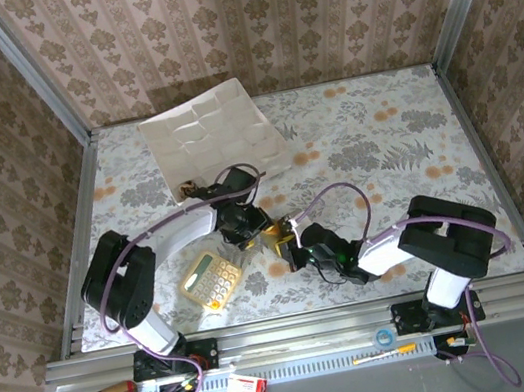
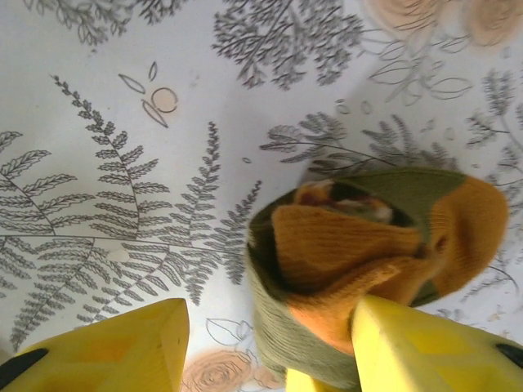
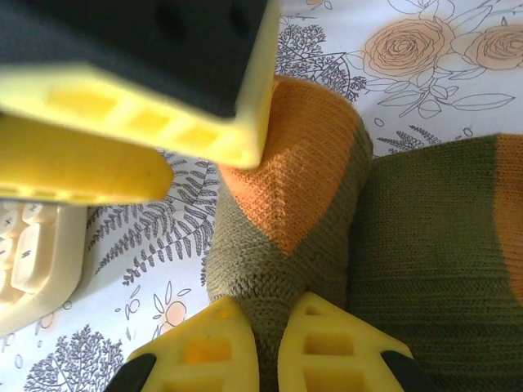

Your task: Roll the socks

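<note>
Three damask-papered walls point(image 1: 241, 17) enclose a floral-printed table point(image 1: 413, 129) holding the socks point(image 2: 327, 245).

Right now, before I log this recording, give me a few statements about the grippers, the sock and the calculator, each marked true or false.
1. The right gripper is pinched shut on the green and orange sock. True.
2. The left gripper is clamped shut on the sock. False: its jaws stand open, with the bunched sock between them.
3. The calculator lies on the white tray. False: it lies on the flowered table, near the left arm's base, apart from the tray.
4. The tray lies farther from the arm bases than both grippers. True.
</note>
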